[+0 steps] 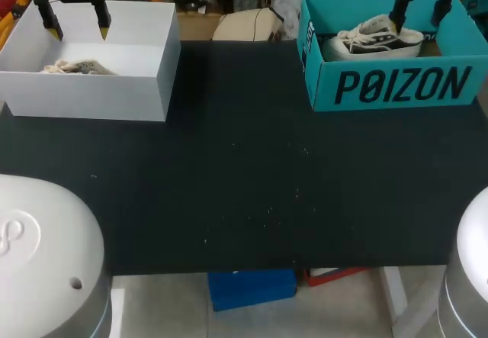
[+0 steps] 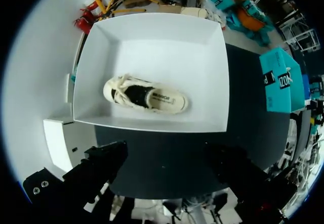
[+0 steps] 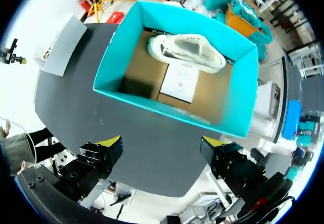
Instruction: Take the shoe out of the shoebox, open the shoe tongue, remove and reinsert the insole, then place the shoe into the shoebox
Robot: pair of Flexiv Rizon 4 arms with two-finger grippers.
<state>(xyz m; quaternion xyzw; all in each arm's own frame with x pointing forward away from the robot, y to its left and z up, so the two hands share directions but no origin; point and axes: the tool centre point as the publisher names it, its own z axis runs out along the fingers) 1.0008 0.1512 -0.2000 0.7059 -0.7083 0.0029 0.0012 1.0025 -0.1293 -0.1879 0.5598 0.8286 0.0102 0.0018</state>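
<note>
Above the shoe [image 3: 186, 52], right claw [image 3: 162, 144] seems spread.

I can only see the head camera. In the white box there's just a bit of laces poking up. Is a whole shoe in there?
Observer: Yes. The left wrist view shows a whole cream shoe standing on its sole in the white box.
Child: Can you see inside it?
Observer: Yes. Its opening faces the camera, and a pale insole with some print on it shows there.
Child: Is there anything under the shoe in the teal box?
Observer: I can't see under it. But the right wrist view shows a white sheet of paper on the box's brown floor, right beside the second shoe.
</note>
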